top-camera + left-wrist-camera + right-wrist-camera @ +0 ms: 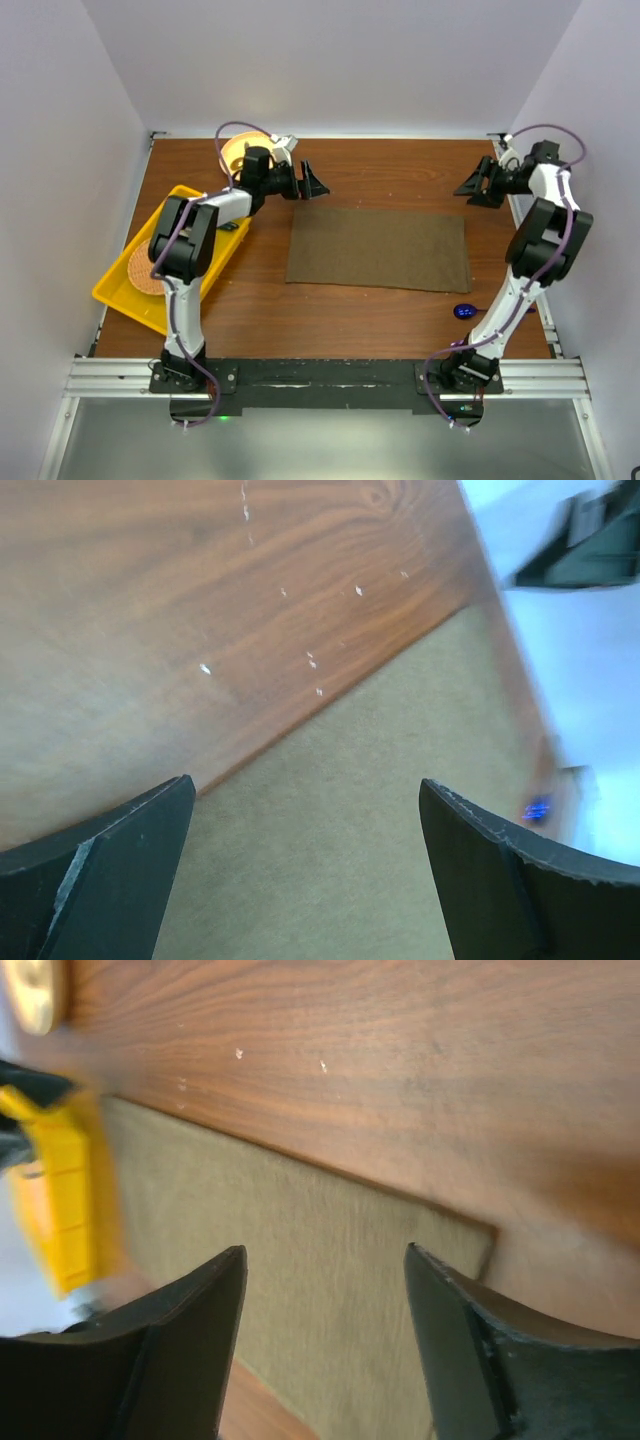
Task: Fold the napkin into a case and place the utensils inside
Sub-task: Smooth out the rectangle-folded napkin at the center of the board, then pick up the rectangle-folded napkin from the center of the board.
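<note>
The olive-brown napkin (378, 248) lies spread flat as one wide rectangle mid-table; no case is in view. My left gripper (312, 183) hovers open just beyond the napkin's far left corner, with only cloth (380, 830) and wood showing between its fingers (306, 783). Above the far right corner hangs my right gripper (478, 186), open with nothing between its jaws (325, 1249), the napkin (300, 1250) below them. Of the utensils, a glossy blue spoon (465, 311) lies on the wood past the napkin's near right corner, by the right arm; it shows again (537, 808) in the left wrist view.
A yellow tray (120, 290) holding a round woven mat (140, 270) sits at the left edge of the table. A yellow plate (240, 152) stands at the far left, behind the left arm. Grey walls close the table on three sides.
</note>
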Robot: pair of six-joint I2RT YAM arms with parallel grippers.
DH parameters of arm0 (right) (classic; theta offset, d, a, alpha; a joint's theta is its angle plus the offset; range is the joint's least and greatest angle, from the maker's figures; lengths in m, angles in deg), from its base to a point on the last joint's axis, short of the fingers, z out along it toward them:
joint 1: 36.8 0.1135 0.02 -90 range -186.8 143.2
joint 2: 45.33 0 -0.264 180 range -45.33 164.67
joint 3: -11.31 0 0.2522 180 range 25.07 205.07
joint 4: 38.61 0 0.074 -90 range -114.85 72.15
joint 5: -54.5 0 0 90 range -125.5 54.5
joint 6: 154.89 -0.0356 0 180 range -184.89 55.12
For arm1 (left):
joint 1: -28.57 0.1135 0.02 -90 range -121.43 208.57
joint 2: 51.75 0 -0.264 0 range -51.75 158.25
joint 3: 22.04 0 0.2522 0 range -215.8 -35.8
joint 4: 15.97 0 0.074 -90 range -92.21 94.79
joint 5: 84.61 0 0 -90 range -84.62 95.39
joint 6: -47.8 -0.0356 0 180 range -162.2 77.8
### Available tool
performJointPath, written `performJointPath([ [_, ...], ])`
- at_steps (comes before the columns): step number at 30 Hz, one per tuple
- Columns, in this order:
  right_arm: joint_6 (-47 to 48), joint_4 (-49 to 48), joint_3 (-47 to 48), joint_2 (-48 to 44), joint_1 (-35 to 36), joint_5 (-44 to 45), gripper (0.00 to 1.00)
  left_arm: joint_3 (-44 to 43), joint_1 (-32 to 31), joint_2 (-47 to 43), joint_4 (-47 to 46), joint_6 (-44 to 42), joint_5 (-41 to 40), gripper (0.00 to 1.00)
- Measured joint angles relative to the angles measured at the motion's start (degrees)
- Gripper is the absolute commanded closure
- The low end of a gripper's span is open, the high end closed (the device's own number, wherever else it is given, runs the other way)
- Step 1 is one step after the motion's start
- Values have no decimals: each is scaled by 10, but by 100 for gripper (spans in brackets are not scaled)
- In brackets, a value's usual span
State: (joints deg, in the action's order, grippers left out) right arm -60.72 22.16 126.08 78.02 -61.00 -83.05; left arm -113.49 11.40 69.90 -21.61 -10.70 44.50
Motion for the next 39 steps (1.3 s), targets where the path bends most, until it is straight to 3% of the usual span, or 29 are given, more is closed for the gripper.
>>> performJointPath([
  [2,4,1,-31,-57,0,45,54,4,-3,-35,26,-58,-26,0],
  [7,16,0,-142,-176,-1,150,57,36,-15,-126,52,-178,-80,0],
  [11,22,1,-195,-186,-1,205,58,59,-19,-154,59,-219,-100,0],
  [22,31,-30,-269,-164,13,299,62,102,-20,-155,71,-232,-115,0],
  [30,30,-47,-283,-144,29,321,65,109,-21,-159,71,-237,-115,0],
  [39,27,-48,-284,-140,30,316,87,127,-21,-165,77,-238,-119,0],
])
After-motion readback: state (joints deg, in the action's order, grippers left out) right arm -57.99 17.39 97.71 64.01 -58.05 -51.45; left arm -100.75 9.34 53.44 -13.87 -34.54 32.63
